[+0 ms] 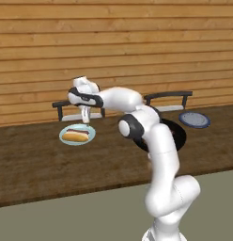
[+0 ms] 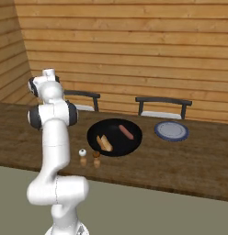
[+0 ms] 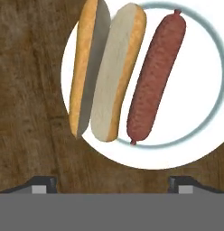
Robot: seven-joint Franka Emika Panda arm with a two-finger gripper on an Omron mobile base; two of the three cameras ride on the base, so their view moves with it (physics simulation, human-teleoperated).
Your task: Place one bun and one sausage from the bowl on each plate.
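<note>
My gripper (image 1: 85, 120) hangs just above the pale blue-green plate (image 1: 62, 135) at the left of the table. In the hand view the gripper (image 3: 111, 185) is open, its fingertips (image 3: 41, 184) wide apart with nothing between them. On that plate (image 3: 195, 90) a split bun (image 3: 109, 76) and a red-brown sausage (image 3: 156, 76) lie side by side. The black bowl (image 2: 94, 131) at the table's middle holds another bun (image 2: 105, 143) and sausage (image 2: 126, 132). To its right sits the dark blue-grey plate (image 2: 171, 131), bare.
Two small shakers (image 2: 83, 157) stand in front of the bowl near the table's front edge. Two dark chairs (image 2: 162, 105) stand behind the table against the wooden wall. My own arm hides part of the bowl (image 1: 178, 136) in the left base view.
</note>
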